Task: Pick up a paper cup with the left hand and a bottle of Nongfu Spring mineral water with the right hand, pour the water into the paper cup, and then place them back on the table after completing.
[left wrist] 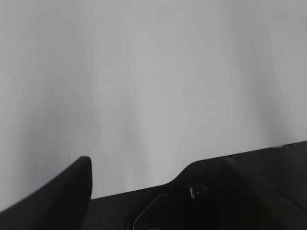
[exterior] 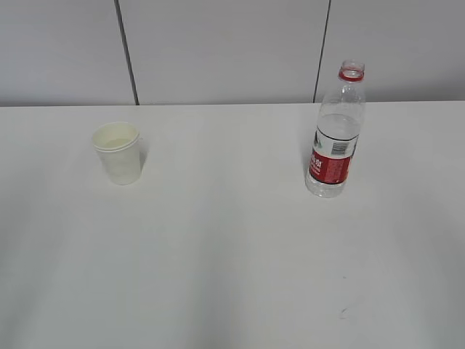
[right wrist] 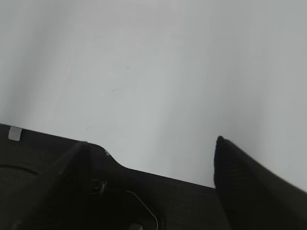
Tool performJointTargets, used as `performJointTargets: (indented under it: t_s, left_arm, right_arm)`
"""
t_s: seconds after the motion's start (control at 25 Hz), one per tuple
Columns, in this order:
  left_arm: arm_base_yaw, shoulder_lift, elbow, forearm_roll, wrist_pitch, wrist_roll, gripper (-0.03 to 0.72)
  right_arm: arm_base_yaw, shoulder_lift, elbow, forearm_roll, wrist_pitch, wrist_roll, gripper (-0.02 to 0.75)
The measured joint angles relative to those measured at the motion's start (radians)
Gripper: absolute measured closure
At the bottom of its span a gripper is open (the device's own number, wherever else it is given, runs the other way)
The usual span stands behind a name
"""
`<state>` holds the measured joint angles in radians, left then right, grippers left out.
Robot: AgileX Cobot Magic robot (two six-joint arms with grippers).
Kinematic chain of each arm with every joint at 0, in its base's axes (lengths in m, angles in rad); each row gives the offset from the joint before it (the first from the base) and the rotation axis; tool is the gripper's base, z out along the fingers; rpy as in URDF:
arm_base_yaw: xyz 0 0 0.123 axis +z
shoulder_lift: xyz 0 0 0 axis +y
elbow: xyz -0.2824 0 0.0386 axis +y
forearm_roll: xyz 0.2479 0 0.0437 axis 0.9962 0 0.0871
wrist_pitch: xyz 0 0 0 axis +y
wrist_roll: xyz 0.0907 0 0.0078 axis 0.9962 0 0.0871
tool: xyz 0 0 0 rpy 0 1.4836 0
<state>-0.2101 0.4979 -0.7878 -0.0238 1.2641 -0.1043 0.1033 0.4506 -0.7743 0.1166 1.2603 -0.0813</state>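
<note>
White paper cup (exterior: 118,153) near the surface's (exterior: 232,276) far-left edge looks light and crushable, bottle (exterior: 336,134) far-right slick, so I'd grip mid-body, both claws (left wrist: 139,191) (right wrist: 153,163) released, empty.

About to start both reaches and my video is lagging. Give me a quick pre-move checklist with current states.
1. Paper cup upright on the table: ok.
2. Bottle upright: ok.
3. Bottle cap off for pouring: ok, the neck looks open.
4. Clear gap between cup and bottle: ok.
5. Left gripper open and empty: ok; only bare table before it.
6. Right gripper open and empty: ok.
</note>
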Motion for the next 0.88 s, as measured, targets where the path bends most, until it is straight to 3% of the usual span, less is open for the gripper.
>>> performJointTargets:
  t_s: [0.68,0.88]
  left_arm:
    - [0.000,-0.474,0.159,0.024,-0.015,0.083,0.188]
    - [0.000,-0.506,0.207,0.024,-0.026,0.086,0.188]
  right_arm:
    - [0.000,-0.369,0.203,0.000,-0.095,-0.086,0.150]
    - [0.000,-0.455,0.257,0.002,-0.125,-0.090,0.150]
